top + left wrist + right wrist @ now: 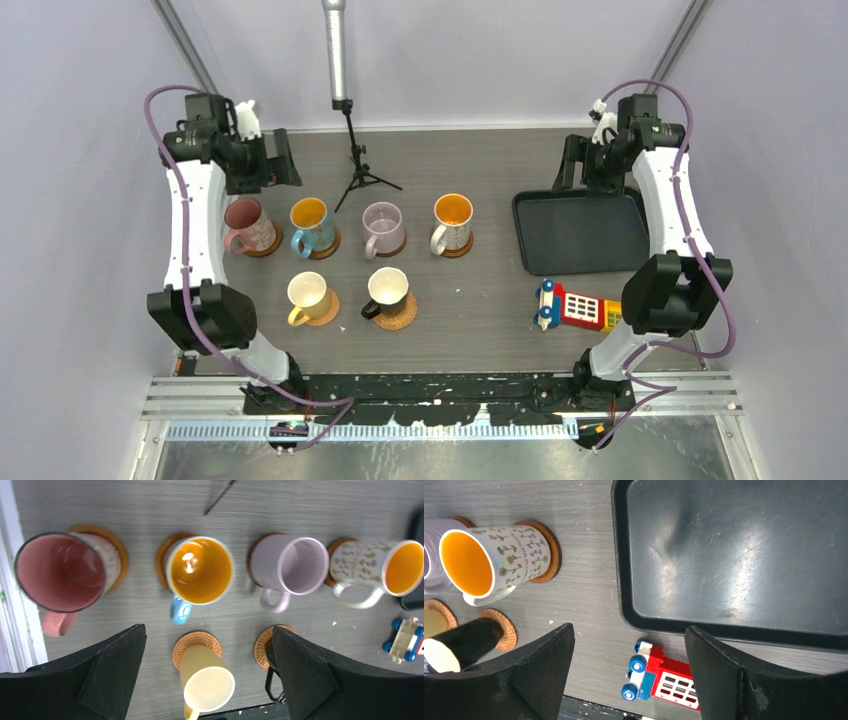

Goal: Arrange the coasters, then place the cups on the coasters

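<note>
Six cups each stand on a coaster in two rows. The far row holds the pink cup (pixel 245 222), blue cup (pixel 310 222), lilac cup (pixel 383 225) and white cup (pixel 452 218). In the near row, the yellow cup (pixel 308 295) and black cup (pixel 387 289) sit on woven coasters (pixel 190 642). My left gripper (pixel 262 160) hangs open at the back left, high above the cups, holding nothing. My right gripper (pixel 575 165) is open and empty at the tray's far edge. In the left wrist view, the black cup's handle (pixel 270 682) peeks from behind a finger.
A black rectangular tray (pixel 580 232) lies at the right. A colourful toy truck (pixel 575 307) sits just in front of it. A small tripod stand (pixel 355 165) with a pole rises at the back centre.
</note>
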